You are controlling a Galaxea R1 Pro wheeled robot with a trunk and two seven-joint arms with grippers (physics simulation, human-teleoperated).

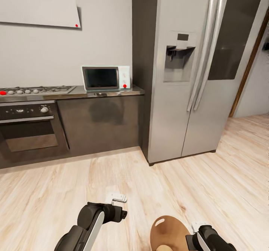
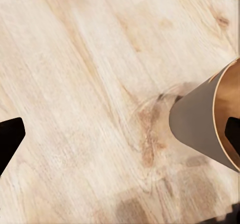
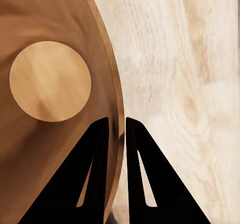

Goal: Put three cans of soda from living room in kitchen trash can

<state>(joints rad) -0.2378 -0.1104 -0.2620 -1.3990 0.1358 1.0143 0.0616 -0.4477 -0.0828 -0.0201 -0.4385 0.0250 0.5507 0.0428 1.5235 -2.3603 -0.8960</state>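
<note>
- Trash can (image 1: pixel 170 232), small round tapered bin, pale grey outside w/ tan-brown inside, sits low at the bottom of the head view, above the light wood floor (image 1: pixel 209 183), held at the rim by the right gripper (image 1: pixel 192 239).
- Inside of bin: right wrist view looks straight down into it; brown wall (image 3: pixel 45 14) and a lighter round tan bottom disc (image 3: pixel 50 81). No contents visible in there.
- Right gripper: two black fingers (image 3: pixel 145 184) nearly closed, one inside the bin wall, the other outside, rim edge pinched between them.
- Left wrist view shows the bin from the side: grey outer wall (image 2: pixel 195 124), brown interior strip at the edge, floor planks beneath it.
- Left gripper (image 1: pixel 117 198): black fingers just ahead of the dark wrist, over bare floor, beside the bin but not touching. Black fingertips (image 2: pixel 10 136) sit at opposite edges of the left wrist view, so spread wide, floor and part of the bin seen between them.
- Kitchen surroundings: big stainless double-door fridge (image 1: pixel 194 75) w/ dispenser, straight ahead.
- Dark glossy cabinet (image 1: pixel 99 124) w/ grey countertop beside fridge; white microwave (image 1: pixel 106 78) w/ a red dot on top of counter.
- Built-in black oven (image 1: pixel 30 127) at left, gas hob (image 1: pixel 37 90) above w/ one red knob & several pale ones.
- White hood panel (image 1: pixel 37 6) on the wall, upper left.
- Doorway w/ brown frame (image 1: pixel 248 68) at right of fridge.
</note>
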